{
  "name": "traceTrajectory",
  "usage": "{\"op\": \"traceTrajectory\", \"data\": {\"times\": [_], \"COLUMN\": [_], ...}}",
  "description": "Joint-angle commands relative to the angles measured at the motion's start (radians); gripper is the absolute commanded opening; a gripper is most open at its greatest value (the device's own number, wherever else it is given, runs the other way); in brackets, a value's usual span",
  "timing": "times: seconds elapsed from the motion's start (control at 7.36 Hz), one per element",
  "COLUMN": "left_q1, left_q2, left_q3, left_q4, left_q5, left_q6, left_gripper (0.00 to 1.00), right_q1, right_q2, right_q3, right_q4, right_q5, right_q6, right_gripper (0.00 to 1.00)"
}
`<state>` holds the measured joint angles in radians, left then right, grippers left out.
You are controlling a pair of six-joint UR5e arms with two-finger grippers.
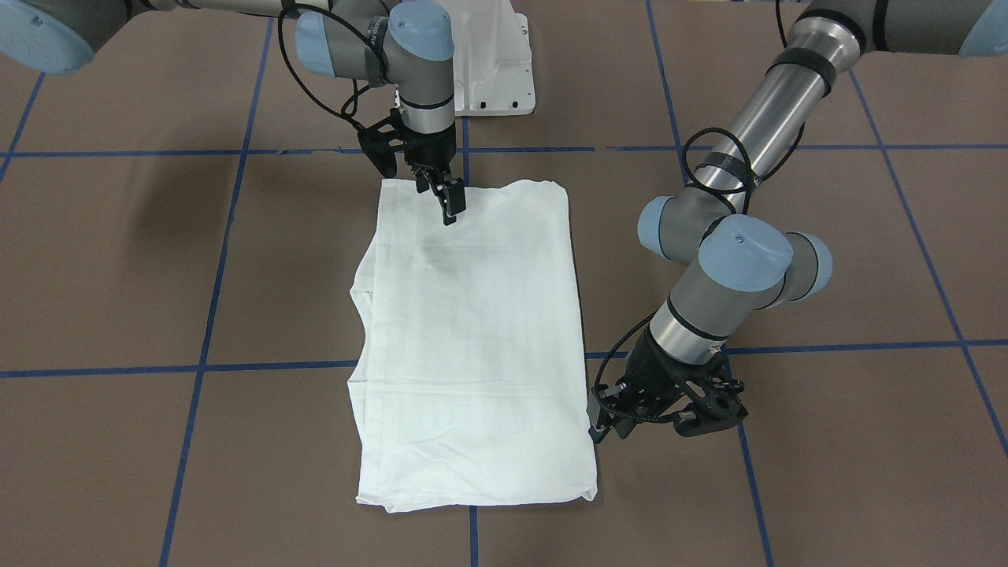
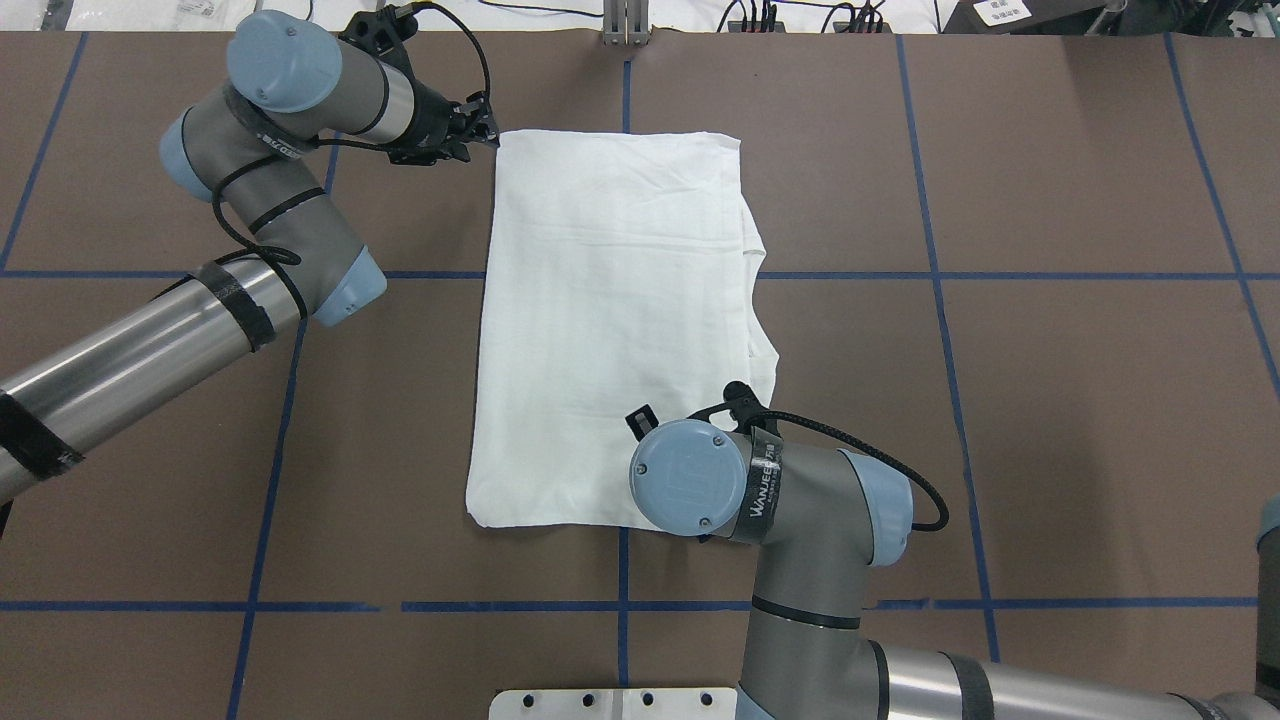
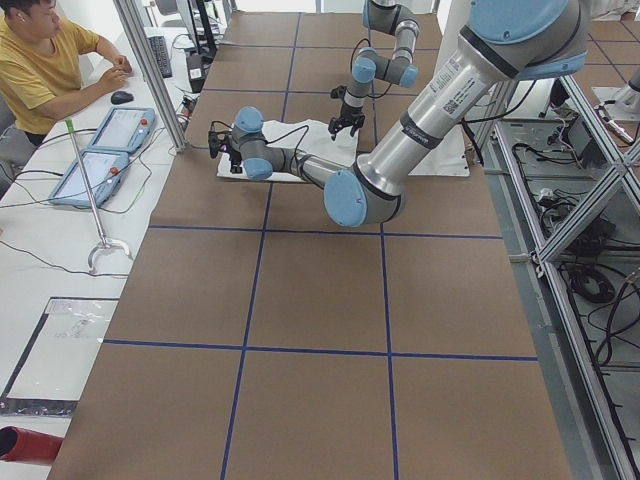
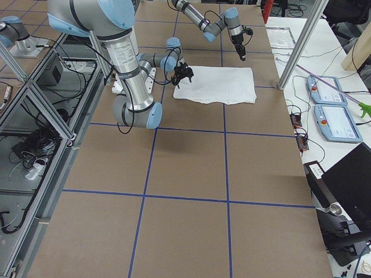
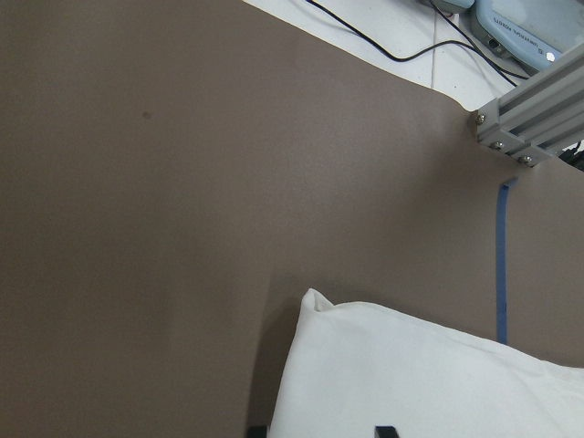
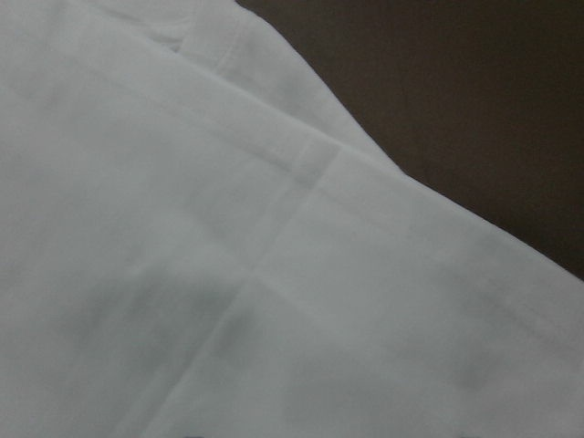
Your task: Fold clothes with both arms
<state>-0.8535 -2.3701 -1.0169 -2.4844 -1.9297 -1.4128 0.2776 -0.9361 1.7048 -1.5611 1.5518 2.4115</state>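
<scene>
The white T-shirt [image 1: 472, 331] lies flat, folded into a long rectangle [image 2: 610, 330]. A folded layer sticks out along its right side [image 2: 762, 340]. No black text shows. My left gripper [image 2: 485, 135] is open at the shirt's far left corner. In the left wrist view its fingertips [image 5: 385, 431] straddle that corner [image 5: 315, 306], low over the table [image 1: 602, 425]. My right gripper [image 1: 450, 209] is open and points down just over the shirt's near edge. In the overhead view its own wrist hides it. The right wrist view is filled with shirt seams [image 6: 310, 173].
The white metal pedestal base [image 1: 492, 63] stands at the robot's side of the table, close to the shirt's near edge. Blue tape lines cross the brown table [image 2: 1000, 400]. An operator [image 3: 50, 60], teach pendants [image 3: 110, 130] and a frame post [image 3: 150, 70] are beyond the far edge.
</scene>
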Motion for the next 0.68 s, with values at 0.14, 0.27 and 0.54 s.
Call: {"op": "traceTrajectory", "data": {"times": [0.14, 0.27, 0.54], "left_q1": [-0.001, 0.001, -0.001], "left_q2": [0.0, 0.002, 0.003], "left_q3": [0.0, 0.0, -0.009], "left_q4": [-0.001, -0.001, 0.004], "left_q5": [0.0, 0.001, 0.003], "left_q6": [0.002, 0.002, 0.002], "left_gripper": [0.53, 0.54, 0.54], "right_q1": [-0.008, -0.009, -0.02], "right_q2": [-0.01, -0.013, -0.01], "right_q3": [0.004, 0.01, 0.015], "right_q4": [-0.011, -0.011, -0.011], "right_q5": [0.007, 0.007, 0.005], "right_q6": [0.012, 0.026, 0.089], "right_gripper": [0.98, 0.99, 0.99]}}
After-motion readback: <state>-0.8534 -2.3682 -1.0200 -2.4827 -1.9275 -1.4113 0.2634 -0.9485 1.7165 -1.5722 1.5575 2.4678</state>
